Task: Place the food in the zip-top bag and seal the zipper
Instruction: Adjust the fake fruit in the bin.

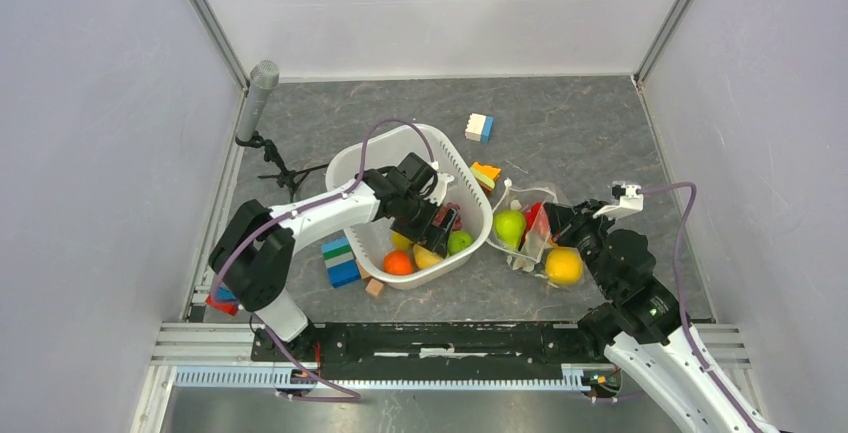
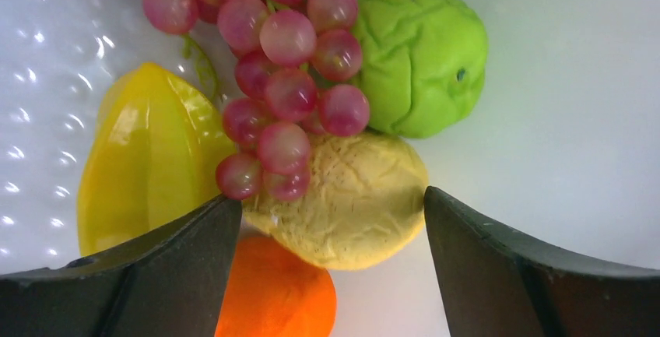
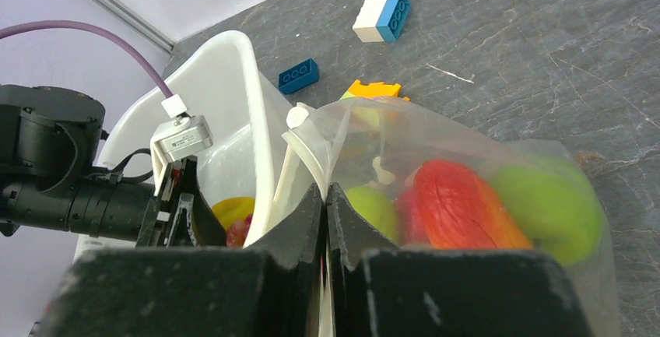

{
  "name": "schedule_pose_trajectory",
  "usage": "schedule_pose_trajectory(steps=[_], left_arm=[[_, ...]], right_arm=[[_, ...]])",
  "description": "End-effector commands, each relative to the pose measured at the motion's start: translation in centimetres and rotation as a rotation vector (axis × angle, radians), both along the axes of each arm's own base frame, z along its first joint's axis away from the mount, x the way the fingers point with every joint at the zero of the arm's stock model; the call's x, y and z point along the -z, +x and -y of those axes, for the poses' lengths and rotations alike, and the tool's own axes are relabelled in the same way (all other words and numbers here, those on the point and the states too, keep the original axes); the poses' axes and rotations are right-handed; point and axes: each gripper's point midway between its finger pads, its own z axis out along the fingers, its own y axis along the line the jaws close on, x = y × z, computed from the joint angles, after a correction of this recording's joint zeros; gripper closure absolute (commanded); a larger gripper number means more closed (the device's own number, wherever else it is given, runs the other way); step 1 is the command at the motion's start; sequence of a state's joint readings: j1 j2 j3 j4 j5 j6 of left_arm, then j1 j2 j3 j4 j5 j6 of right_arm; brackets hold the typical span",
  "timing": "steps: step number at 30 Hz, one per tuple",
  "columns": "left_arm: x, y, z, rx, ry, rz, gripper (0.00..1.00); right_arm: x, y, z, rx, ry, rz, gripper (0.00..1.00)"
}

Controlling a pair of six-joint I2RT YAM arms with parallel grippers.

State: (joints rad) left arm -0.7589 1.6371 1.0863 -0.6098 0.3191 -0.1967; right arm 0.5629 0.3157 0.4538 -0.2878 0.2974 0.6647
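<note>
Straddles the lemon (image 2: 350, 205) with wide-open left jaws, grapes (image 2: 288, 88) lying partly over it; pinches the zip-top bag (image 3: 467, 138) rim in clamped right jaws.

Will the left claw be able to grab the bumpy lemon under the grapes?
Probably yes. The left claw is open on both sides of the lemon; only the grapes lie over its upper edge.
</note>
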Motion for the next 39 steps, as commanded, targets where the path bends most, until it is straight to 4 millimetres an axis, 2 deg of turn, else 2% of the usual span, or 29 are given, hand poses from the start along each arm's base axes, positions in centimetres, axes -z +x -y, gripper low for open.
schedule_pose_trajectory(steps=[1,3,8,12,18,20,24,30,33,39], left_arm=[[4.1,0.4,-1.4,-0.026,0.115,-0.014,0.09],[4.6,0.6,-1.9,-0.038,0.144,-0.004,0.13],[4.2,1.2,-1.4,-0.051,0.119,0.023,0.32],[3.2,1.8,-1.0,-0.06,0.097,0.057,0.52],[1.1,3.4,-0.6,-0.095,0.065,0.142,0.63],[0.1,4.1,-0.5,-0.117,0.049,0.182,0.71],[-1.9,5.9,-0.8,-0.182,0.038,0.286,0.77],[-4.5,8.5,-2.4,-0.312,0.028,0.418,0.78],[-5.7,9.2,-3.1,-0.37,0.005,0.47,0.78],[-6.0,9.3,-3.6,-0.405,-0.021,0.48,0.78]], right_arm=[[-0.9,0.1,0.2,0.01,0.001,0.015,0.92],[-0.9,0.1,0.2,0.011,0.001,0.016,0.92],[-0.8,0.1,0.1,0.008,0.004,0.012,0.92],[-0.8,0.1,0.3,0.016,0.002,0.013,0.92],[-0.9,0.0,0.6,0.027,0.001,0.016,0.92],[-0.9,0.0,0.5,0.025,0.001,0.014,0.92],[-0.9,0.0,0.6,0.024,0.001,0.014,0.92],[-0.9,-0.1,0.8,0.032,-0.002,0.017,0.92],[-1.0,-0.1,0.8,0.031,-0.002,0.019,0.92],[-1.0,0.0,0.6,0.025,-0.002,0.016,0.92]])
